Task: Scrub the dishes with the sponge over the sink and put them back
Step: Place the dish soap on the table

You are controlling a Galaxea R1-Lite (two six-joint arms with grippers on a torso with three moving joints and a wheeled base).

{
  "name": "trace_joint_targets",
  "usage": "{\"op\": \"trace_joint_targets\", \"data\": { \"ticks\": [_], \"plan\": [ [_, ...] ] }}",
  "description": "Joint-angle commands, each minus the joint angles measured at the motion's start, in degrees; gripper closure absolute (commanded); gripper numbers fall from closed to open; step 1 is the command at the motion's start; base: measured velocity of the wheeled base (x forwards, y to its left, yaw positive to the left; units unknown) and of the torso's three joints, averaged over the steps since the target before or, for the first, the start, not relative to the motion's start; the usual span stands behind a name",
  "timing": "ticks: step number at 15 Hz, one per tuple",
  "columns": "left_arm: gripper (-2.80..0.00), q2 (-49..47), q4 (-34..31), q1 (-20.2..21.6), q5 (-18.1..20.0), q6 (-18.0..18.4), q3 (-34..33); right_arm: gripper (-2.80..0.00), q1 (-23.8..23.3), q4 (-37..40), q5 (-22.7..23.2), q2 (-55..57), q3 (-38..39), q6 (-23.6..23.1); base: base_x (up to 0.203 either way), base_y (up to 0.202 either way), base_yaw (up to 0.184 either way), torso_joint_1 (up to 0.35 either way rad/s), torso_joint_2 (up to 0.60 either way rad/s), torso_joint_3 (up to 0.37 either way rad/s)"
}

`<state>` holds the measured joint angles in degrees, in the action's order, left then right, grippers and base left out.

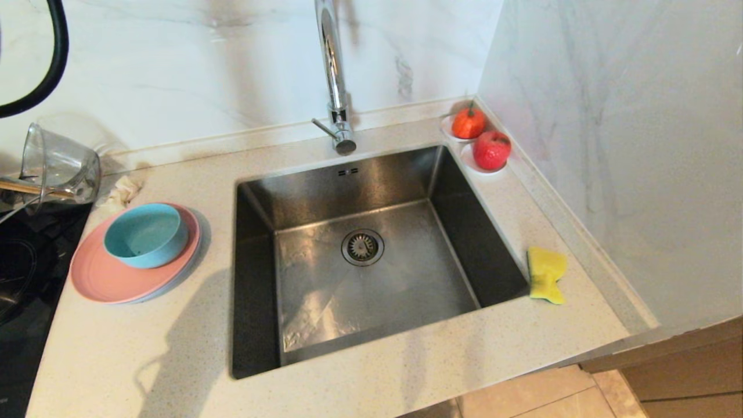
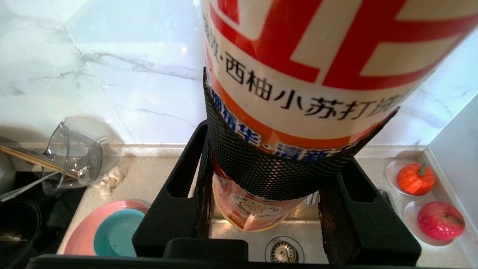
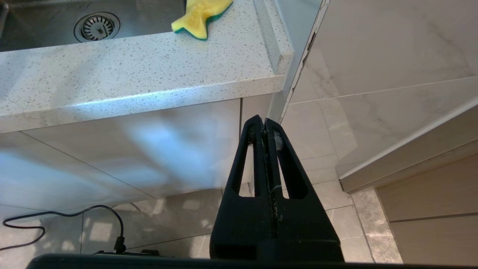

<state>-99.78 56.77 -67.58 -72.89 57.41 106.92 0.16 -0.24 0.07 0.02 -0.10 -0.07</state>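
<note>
A teal-blue bowl (image 1: 145,235) sits on a pink plate (image 1: 104,278), which lies on a grey-blue plate (image 1: 177,278), all on the counter left of the steel sink (image 1: 360,290). The yellow sponge (image 1: 545,274) lies bent on the counter at the sink's right rim. My left gripper (image 2: 276,164) does not show in the head view. In its wrist view it is shut on a red-and-white labelled bottle (image 2: 306,74) with a black mesh band, held above the sink (image 2: 239,231). The right gripper (image 3: 264,121) hangs shut and empty in front of the counter's front edge, near the sponge (image 3: 199,15).
A tall chrome faucet (image 1: 334,75) stands behind the sink. A tipped glass jug (image 1: 58,165) and a black cooktop (image 1: 23,278) are at the far left. An orange fruit (image 1: 468,122) and a red apple (image 1: 491,150) sit at the back right. A marble wall closes the right side.
</note>
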Motion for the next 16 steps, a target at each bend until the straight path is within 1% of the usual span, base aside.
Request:
{"op": "trace_joint_targets", "data": {
  "ticks": [1, 2, 3, 4, 5, 6, 7, 8, 9, 10, 11, 12, 13, 14, 15, 16],
  "plan": [
    [0.0, 0.8, -0.2, 0.5, 0.9, 0.3, -1.0, 0.0, 0.0, 0.0, 0.0, 0.0, 0.0, 0.0, 0.0, 0.0, 0.0, 0.0, 0.0, 0.0],
    [0.0, 2.6, -0.7, 1.1, 2.8, 0.2, -3.4, 0.0, 0.0, 0.0, 0.0, 0.0, 0.0, 0.0, 0.0, 0.0, 0.0, 0.0, 0.0, 0.0],
    [0.0, 3.2, -1.0, 1.6, 3.9, 0.2, -4.2, 0.0, 0.0, 0.0, 0.0, 0.0, 0.0, 0.0, 0.0, 0.0, 0.0, 0.0, 0.0, 0.0],
    [0.0, 3.2, -1.0, 1.6, 3.9, 0.2, -4.2, 0.0, 0.0, 0.0, 0.0, 0.0, 0.0, 0.0, 0.0, 0.0, 0.0, 0.0, 0.0, 0.0],
    [0.0, 3.5, -2.2, 2.2, 5.1, -0.9, -3.6, 0.0, 0.0, 0.0, 0.0, 0.0, 0.0, 0.0, 0.0, 0.0, 0.0, 0.0, 0.0, 0.0],
    [0.0, 4.1, -7.2, 5.1, 9.9, -3.0, -2.0, 0.0, 0.0, 0.0, 0.0, 0.0, 0.0, 0.0, 0.0, 0.0, 0.0, 0.0, 0.0, 0.0],
    [0.0, 5.0, -13.5, 9.0, 16.8, -6.4, -1.0, 0.0, 0.0, 0.0, 0.0, 0.0, 0.0, 0.0, 0.0, 0.0, 0.0, 0.0, 0.0, 0.0],
    [0.0, 6.1, -20.9, 13.8, 26.7, -11.4, -0.1, 0.0, 0.0, 0.0, 0.0, 0.0, 0.0, 0.0, 0.0, 0.0, 0.0, 0.0, 0.0, 0.0],
    [0.0, 7.5, -27.3, 17.7, 32.6, -17.3, 0.4, 0.0, 0.0, 0.0, 0.0, 0.0, 0.0, 0.0, 0.0, 0.0, 0.0, 0.0, 0.0, 0.0],
    [0.0, 9.1, -32.9, 20.6, 37.6, -23.0, 0.8, 0.0, 0.0, 0.0, 0.0, 0.0, 0.0, 0.0, 0.0, 0.0, 0.0, 0.0, 0.0, 0.0],
    [0.0, 10.2, -36.9, 23.9, 40.5, -27.8, 0.8, 0.0, 0.0, 0.0, 0.0, 0.0, 0.0, 0.0, 0.0, 0.0, 0.0, 0.0, 0.0, 0.0],
    [0.0, 11.5, -41.7, 27.7, 43.9, -33.4, 0.7, 0.0, 0.0, 0.0, 0.0, 0.0, 0.0, 0.0, 0.0, 0.0, 0.0, 0.0, 0.0, 0.0],
    [0.0, 12.8, -45.6, 29.7, 47.3, -37.4, 0.6, 0.0, 0.0, 0.0, 0.0, 0.0, 0.0, 0.0, 0.0, 0.0, 0.0, 0.0, 0.0, 0.0],
    [0.0, 13.8, -48.9, 32.6, 50.3, -41.4, 0.2, 0.0, 0.0, 0.0, 0.0, 0.0, 0.0, 0.0, 0.0, 0.0, 0.0, 0.0, 0.0, 0.0],
    [0.0, 15.0, -51.8, 37.6, 53.7, -45.6, -0.7, 0.0, 0.0, 0.0, 0.0, 0.0, 0.0, 0.0, 0.0, 0.0, 0.0, 0.0, 0.0, 0.0],
    [0.0, 16.6, -54.3, 43.8, 58.2, -50.3, -2.4, 0.0, 0.0, 0.0, 0.0, 0.0, 0.0, 0.0, 0.0, 0.0, 0.0, 0.0, 0.0, 0.0]
  ]
}}
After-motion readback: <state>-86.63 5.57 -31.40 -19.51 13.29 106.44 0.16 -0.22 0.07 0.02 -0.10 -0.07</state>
